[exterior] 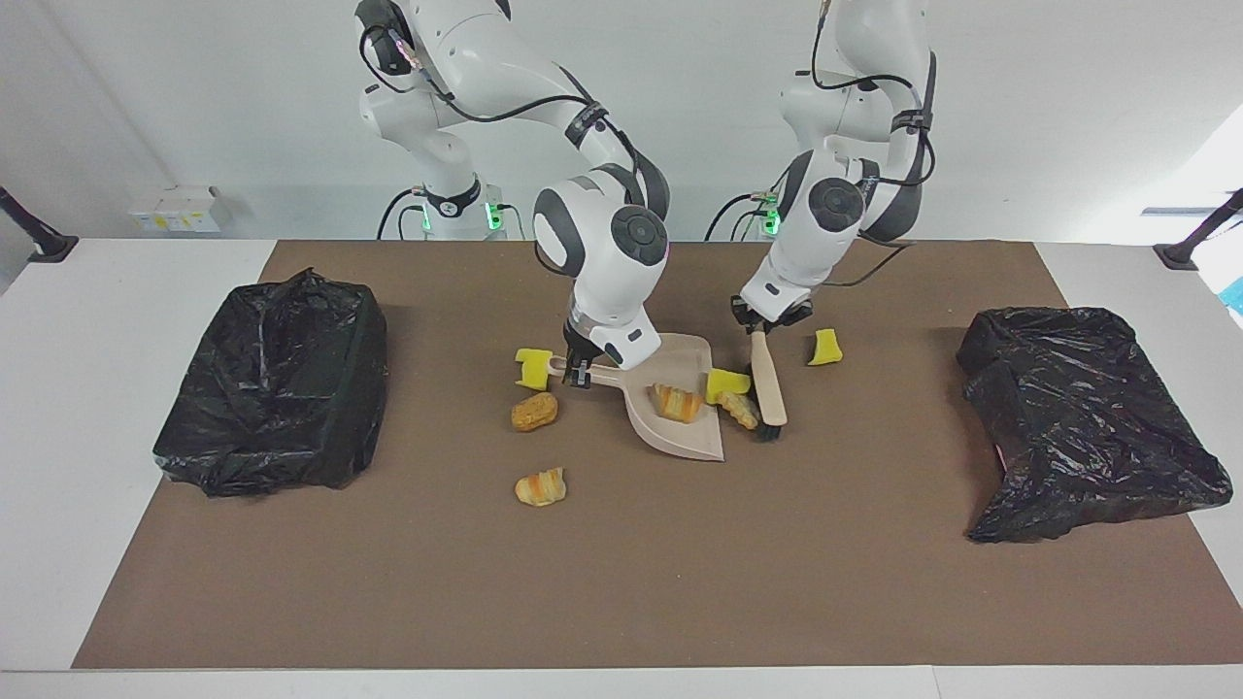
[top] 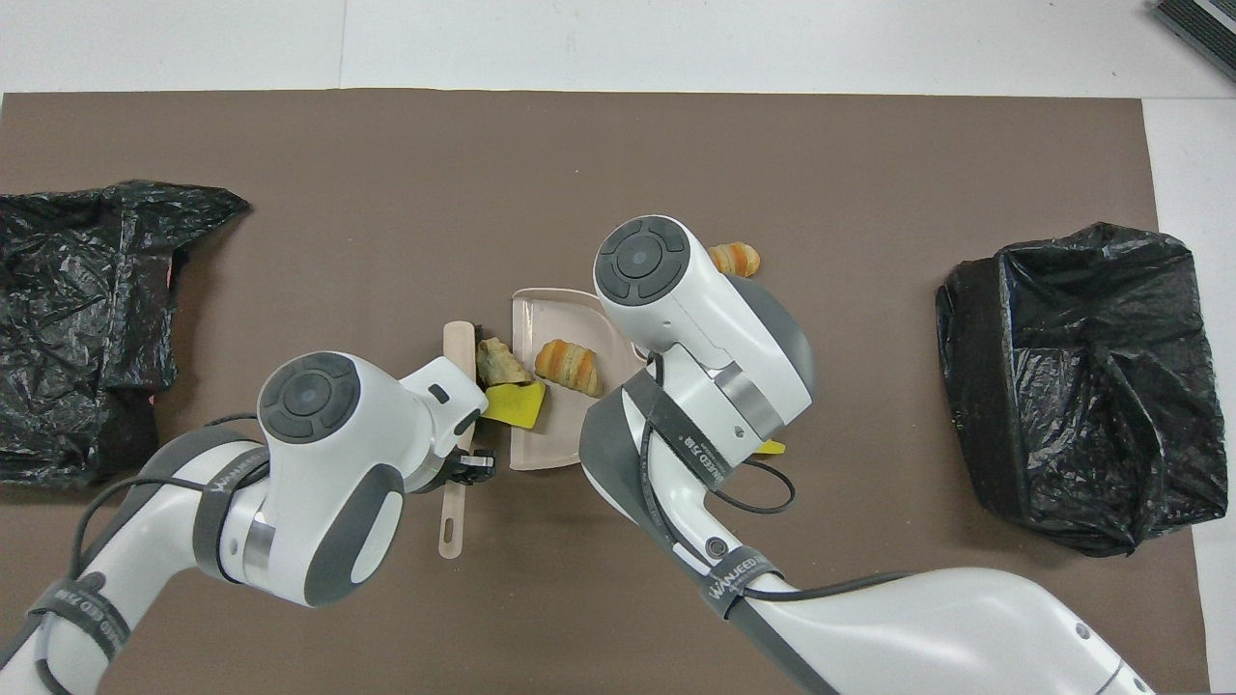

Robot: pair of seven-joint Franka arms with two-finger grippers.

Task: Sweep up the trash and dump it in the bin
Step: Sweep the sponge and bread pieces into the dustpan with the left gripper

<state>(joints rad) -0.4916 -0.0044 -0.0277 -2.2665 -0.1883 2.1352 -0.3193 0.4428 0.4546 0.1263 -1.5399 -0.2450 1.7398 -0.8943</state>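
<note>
My right gripper (exterior: 575,371) is shut on the handle of the beige dustpan (exterior: 685,439) (top: 546,439), which rests on the mat. An orange-striped piece of trash (exterior: 677,401) (top: 570,367) lies in the pan. A yellow chunk (exterior: 726,383) (top: 517,405) and a tan lump (exterior: 740,409) (top: 497,362) sit at its lip, against the brush (exterior: 766,377) (top: 454,521). My left gripper (exterior: 762,328) (top: 473,468) is shut on the brush handle. More trash lies loose: a yellow chunk (exterior: 825,347), another yellow chunk (exterior: 532,367), a brown lump (exterior: 534,411) and a striped lump (exterior: 540,486) (top: 734,258).
A boxy bin lined with a black bag (exterior: 277,379) (top: 1072,386) stands toward the right arm's end of the brown mat. A crumpled black bag (exterior: 1088,417) (top: 87,319) lies toward the left arm's end.
</note>
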